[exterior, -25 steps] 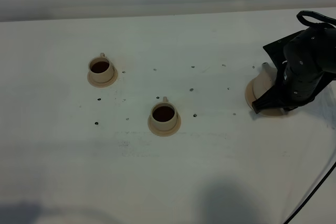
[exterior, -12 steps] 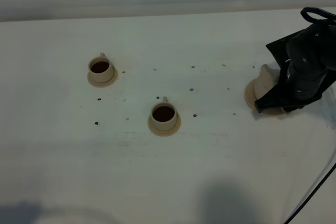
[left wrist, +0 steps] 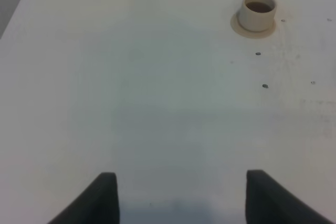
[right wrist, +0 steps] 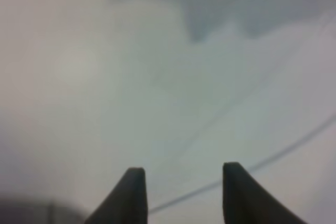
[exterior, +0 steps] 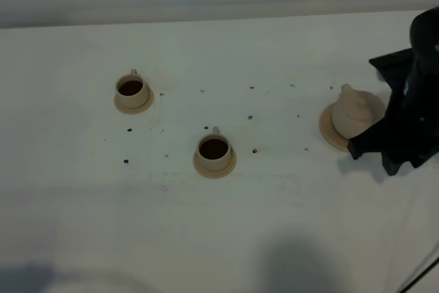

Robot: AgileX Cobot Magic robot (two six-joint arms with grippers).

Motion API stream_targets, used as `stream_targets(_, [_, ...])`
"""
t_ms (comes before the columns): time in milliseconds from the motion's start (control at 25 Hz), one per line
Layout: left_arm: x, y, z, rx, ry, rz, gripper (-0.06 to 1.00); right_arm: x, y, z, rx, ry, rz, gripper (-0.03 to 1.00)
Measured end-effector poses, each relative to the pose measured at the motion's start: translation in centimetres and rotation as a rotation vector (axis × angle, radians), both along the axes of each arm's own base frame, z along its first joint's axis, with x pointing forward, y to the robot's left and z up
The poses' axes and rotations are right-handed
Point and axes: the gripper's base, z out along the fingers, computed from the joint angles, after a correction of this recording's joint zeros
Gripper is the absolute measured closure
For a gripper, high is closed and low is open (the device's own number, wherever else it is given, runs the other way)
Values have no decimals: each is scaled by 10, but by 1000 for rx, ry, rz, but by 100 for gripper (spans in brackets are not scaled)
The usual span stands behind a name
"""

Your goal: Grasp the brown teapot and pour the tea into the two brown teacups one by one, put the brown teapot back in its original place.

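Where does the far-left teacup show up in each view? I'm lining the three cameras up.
Exterior high: the far-left teacup sits left of centre on its saucer, dark tea inside.
Left wrist: one cup of tea on a saucer beyond the open left pincer; it seems to be this one.
Right wrist: not in it.
Shared landmark: the dark specks on the white table.

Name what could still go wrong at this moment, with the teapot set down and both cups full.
The right claw hangs open close beside the brown teapot on its wide saucer; a careless retreat could clip the pot or drag the saucer. Both teacups, far and near, hold dark tea near their rims, so a jolt to the table might spill it.
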Motion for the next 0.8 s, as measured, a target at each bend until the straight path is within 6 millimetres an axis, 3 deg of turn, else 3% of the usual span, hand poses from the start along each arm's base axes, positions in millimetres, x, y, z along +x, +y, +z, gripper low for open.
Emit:
stream_targets(120, [0, 0, 0, 0, 0, 0, 42, -19, 2, 15, 100, -4, 43, 63])
stream_targets(240, [0, 0, 0, 0, 0, 0, 42, -52, -7, 21, 135, -1, 54, 65])
stream_targets(560, [0, 0, 0, 0, 0, 0, 42, -146, -40, 16, 159, -61, 48, 66])
stream_targets(800, [0, 0, 0, 0, 0, 0, 42, -195, -60, 18, 195, -247, 40, 54])
